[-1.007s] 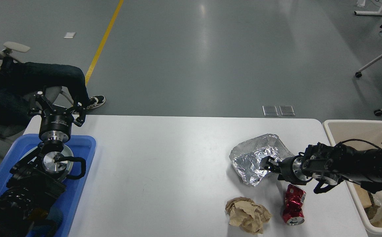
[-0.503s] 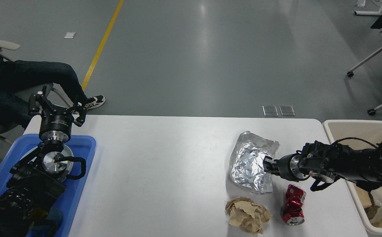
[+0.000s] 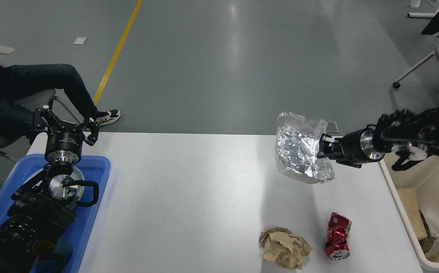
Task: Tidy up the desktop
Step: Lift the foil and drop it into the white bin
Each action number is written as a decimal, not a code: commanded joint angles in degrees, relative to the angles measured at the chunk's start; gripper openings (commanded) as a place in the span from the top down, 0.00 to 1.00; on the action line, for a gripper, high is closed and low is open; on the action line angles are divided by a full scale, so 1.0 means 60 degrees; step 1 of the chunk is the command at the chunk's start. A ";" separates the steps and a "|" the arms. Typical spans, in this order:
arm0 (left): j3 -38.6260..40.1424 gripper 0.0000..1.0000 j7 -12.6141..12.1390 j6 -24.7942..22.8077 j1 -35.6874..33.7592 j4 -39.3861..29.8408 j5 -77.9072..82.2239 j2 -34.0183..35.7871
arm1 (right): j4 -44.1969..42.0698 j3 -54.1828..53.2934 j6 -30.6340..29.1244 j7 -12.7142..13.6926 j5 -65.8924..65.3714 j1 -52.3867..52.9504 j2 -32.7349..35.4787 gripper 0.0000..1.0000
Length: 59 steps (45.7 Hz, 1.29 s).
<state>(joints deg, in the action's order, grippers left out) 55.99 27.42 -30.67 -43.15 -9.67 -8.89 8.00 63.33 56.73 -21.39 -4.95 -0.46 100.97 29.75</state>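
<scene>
The white desktop (image 3: 189, 197) fills the lower view. My right gripper (image 3: 322, 150) is shut on a crumpled silver foil bag (image 3: 299, 151) and holds it in the air above the desktop's far right part. A crushed red can (image 3: 337, 240) and a crumpled brown paper wad (image 3: 284, 248) lie on the desktop near its front right. My left gripper (image 3: 66, 120) is open and empty, raised over the far end of the blue tray (image 3: 95, 167) at the left.
A beige bin (image 3: 427, 189) with some scraps in it stands off the desktop's right edge. A seated person's legs (image 3: 41, 81) are beyond the far left corner. Office chairs (image 3: 431, 57) stand at the far right.
My right gripper has closed on the foil bag, lifted it off the desktop and carried it up and toward the far right. The left arm has not moved.
</scene>
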 commanded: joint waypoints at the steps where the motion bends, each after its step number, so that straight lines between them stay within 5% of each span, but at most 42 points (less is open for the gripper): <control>1: 0.0000 0.04 0.0000 0.0000 0.0000 0.0000 0.0001 0.0000 | 0.0021 0.0476 -0.0683 -0.0010 0.0004 0.1362 0.0387 1.00; 10: 0.0000 0.04 0.0000 0.0000 0.0000 0.0000 0.0001 0.0000 | -0.0812 0.1325 0.0237 -0.0010 0.0018 0.1219 0.0651 1.00; 19: 0.0000 0.04 0.0000 0.0000 0.0000 0.0000 0.0001 0.0000 | -0.2101 0.1326 0.2727 -0.0010 0.0092 -0.1782 0.1646 1.00; 31: 0.0000 0.04 0.0000 0.0000 0.0000 0.0000 0.0001 0.0000 | -0.3786 0.0200 0.3242 -0.0025 0.0092 -0.5488 0.2379 1.00; 34: 0.0000 0.04 0.0000 0.0000 0.0000 0.0000 0.0001 0.0000 | -0.4401 -0.0284 0.3257 -0.0025 0.0063 -0.6382 0.2409 0.32; 36: 0.0000 0.04 0.0000 0.0000 0.0000 0.0000 0.0001 0.0000 | -0.4738 -0.0547 0.3329 -0.0025 0.0063 -0.6793 0.2365 0.00; 51: 0.0000 0.04 0.0000 0.0000 0.0000 0.0000 0.0001 0.0000 | -0.4974 -0.0739 0.3374 -0.0025 0.0048 -0.7615 0.1970 0.00; 59: 0.0000 0.04 0.0000 0.0000 0.0000 0.0000 0.0001 0.0000 | -0.4740 -0.0608 0.3227 -0.0025 -0.0142 -0.6578 0.1311 0.00</control>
<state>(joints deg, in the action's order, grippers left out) 55.99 27.42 -30.67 -43.15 -9.67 -8.87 8.00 34.04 52.46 -1.51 -5.13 -0.60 56.52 39.88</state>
